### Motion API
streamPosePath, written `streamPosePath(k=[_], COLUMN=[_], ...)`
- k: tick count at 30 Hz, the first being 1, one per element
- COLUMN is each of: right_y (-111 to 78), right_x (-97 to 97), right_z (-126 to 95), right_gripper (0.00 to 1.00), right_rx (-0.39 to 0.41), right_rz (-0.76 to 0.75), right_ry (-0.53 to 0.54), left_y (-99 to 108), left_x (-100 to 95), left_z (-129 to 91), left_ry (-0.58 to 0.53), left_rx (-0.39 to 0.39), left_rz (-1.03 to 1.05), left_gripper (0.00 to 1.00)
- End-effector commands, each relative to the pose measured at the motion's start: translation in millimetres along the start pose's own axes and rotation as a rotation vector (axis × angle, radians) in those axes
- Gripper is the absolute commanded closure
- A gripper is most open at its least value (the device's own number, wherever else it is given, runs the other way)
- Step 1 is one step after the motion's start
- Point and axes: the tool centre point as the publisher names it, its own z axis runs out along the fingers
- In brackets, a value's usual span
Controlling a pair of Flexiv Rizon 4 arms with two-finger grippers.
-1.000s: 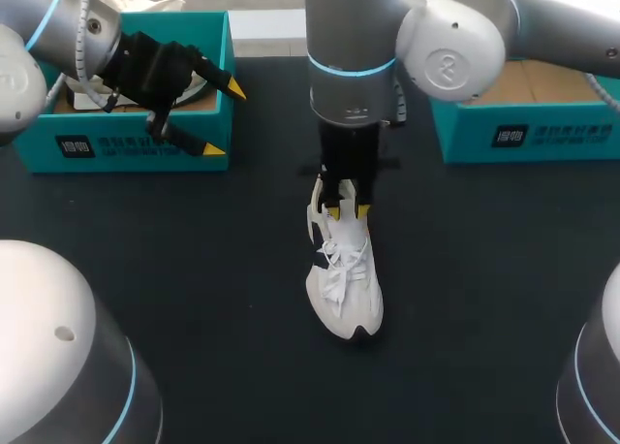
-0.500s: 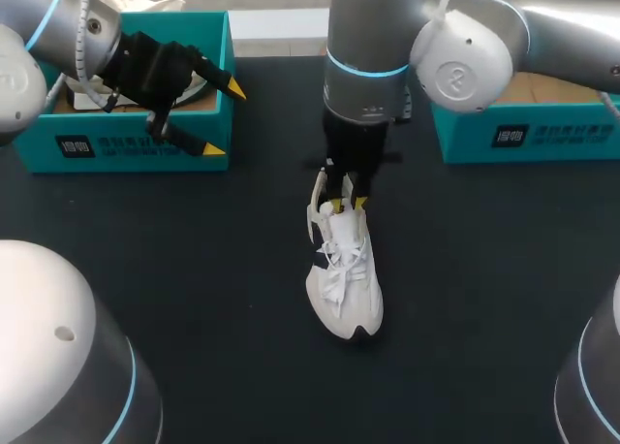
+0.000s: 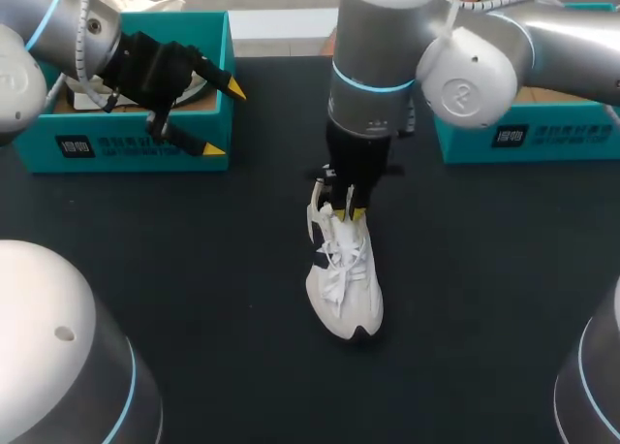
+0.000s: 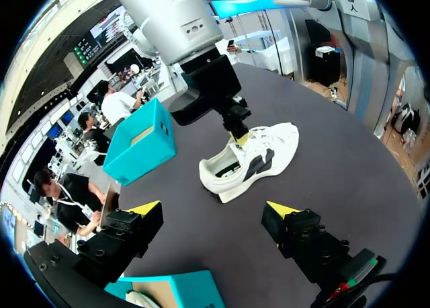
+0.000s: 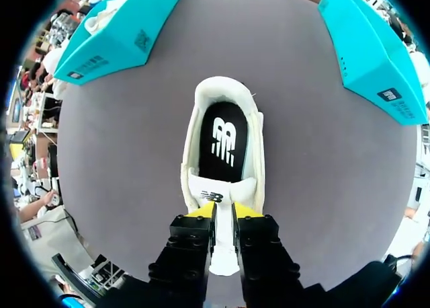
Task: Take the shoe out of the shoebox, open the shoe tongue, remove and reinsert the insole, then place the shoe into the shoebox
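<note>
Right pincer (image 5: 224, 210) is clamped on the tongue (image 5: 222, 195) of the white shoe (image 3: 345, 284), with its 2 yellow tips pressed against it from both sides. I see the shoe standing on its sole in the middle of the dark table (image 3: 194, 269), the toe pointing towards the robot. The black insole (image 5: 225, 140) lies inside it. My left pincer (image 3: 225, 120) hangs with fingers wide apart over the front wall of the left shoebox (image 3: 126, 143). The right shoebox (image 3: 523, 134) stands well apart.
</note>
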Motion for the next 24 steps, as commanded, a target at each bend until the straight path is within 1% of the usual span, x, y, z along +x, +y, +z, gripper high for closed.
streamPosePath(k=[1, 3, 5, 8, 11, 13, 16, 17, 20, 22, 23, 24], right_y=[0.2, 1.1, 2.8, 7.6, 12.1, 13.1, 11.9, 10.3, 8.2, 10.7, 13.7, 18.5], right_x=[3.1, 2.7, 3.6, 7.4, 8.7, 7.3, 4.6, 3.3, -1.5, -2.6, -1.9, 0.5], right_z=[-9, -18, -18, -10, 5, 12, 17, 15, -2, -23, -30, -37], right_gripper=[0.84, 0.82, 0.81, 0.81, 0.82, 0.82, 0.83, 0.82, 0.8, 0.72, 0.69, 0.69], right_rx=[-0.017, -0.034, -0.036, -0.038, -0.031, -0.028, -0.016, -0.008, -0.046, -0.074, -0.082, -0.086], right_rz=[0.009, 0.013, 0.008, -0.005, -0.011, -0.007, -0.005, -0.007, -0.019, -0.102, -0.176, -0.281], right_ry=[-0.038, -0.054, -0.058, -0.037, -0.016, -0.006, -0.002, -0.013, -0.035, -0.076, -0.101, -0.136], left_y=[0, 0, 0, 0, 0, 0, 0, 0, 0, 0, 0, 0], left_x=[0.6, 0.6, 0.6, 0.6, 0.6, 0.6, 0.6, 0.6, 0.6, 0.6, 0.6, 0.6], left_z=[0, 0, 0, 0, 0, 0, 0, 0, 0, 0, 0, 0], left_ry=[0.0, 0.0, 0.0, 0.0, 0.0, 0.0, 0.0, 0.0, 0.0, 0.0, 0.0, 0.0], left_rx=[-0.003, -0.003, -0.003, -0.003, -0.003, -0.003, -0.003, -0.003, -0.003, -0.003, -0.003, -0.003], left_rz=[0.0, 0.0, 0.0, 0.0, 0.0, 0.0, 0.0, 0.0, 0.0, 0.0, 0.0, 0.0], left_gripper=[0.0, 0.0, 0.0, 0.0, 0.0, 0.0, 0.0, 0.0, 0.0, 0.0, 0.0, 0.0])
